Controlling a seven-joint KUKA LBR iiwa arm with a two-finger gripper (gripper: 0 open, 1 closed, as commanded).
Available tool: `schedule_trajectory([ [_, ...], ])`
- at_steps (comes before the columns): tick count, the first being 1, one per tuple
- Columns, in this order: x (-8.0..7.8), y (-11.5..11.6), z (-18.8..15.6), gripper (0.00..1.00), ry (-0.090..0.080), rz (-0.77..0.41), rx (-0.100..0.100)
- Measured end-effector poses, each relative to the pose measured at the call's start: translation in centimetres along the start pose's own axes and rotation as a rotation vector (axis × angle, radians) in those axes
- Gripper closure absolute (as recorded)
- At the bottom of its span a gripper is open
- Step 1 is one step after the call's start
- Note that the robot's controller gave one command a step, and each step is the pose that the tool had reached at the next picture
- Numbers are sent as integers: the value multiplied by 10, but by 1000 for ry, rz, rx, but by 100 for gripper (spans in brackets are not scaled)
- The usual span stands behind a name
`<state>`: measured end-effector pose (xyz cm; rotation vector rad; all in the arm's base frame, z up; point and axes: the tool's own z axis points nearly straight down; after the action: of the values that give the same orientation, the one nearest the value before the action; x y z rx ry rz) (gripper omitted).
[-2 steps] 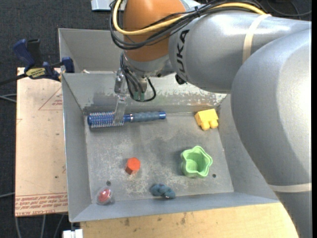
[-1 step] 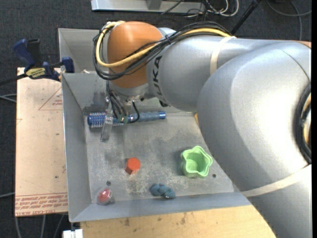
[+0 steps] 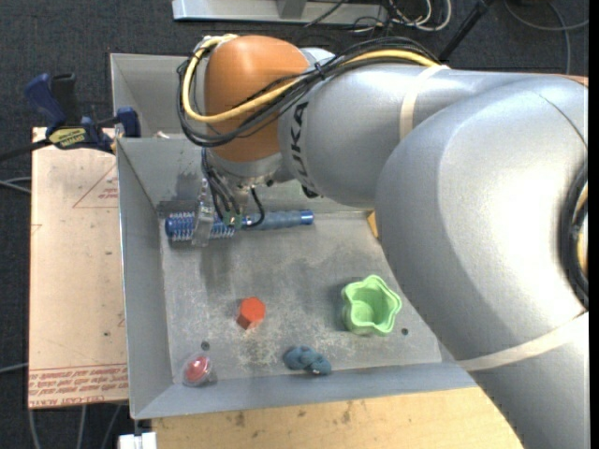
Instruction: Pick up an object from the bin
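Observation:
My gripper hangs low over the back left part of the bin, under the orange wrist cover. Right beneath it lies a blue brush. The brush's bristled head points left and its handle runs off to the right along the bin floor. The gripper comes down on the brush's head, which shows on both sides of it. A small red block lies apart, toward the front of the bin.
A green flower-shaped cup stands at the right. A small dark blue lump lies by the front wall, and a reddish round thing sits in the front left corner. The arm covers the bin's right back part.

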<state>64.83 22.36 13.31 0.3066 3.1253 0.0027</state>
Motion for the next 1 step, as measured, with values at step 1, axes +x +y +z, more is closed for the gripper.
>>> schedule_trajectory([
  [1,-6,1,-52,100,-7,7,-3],
])
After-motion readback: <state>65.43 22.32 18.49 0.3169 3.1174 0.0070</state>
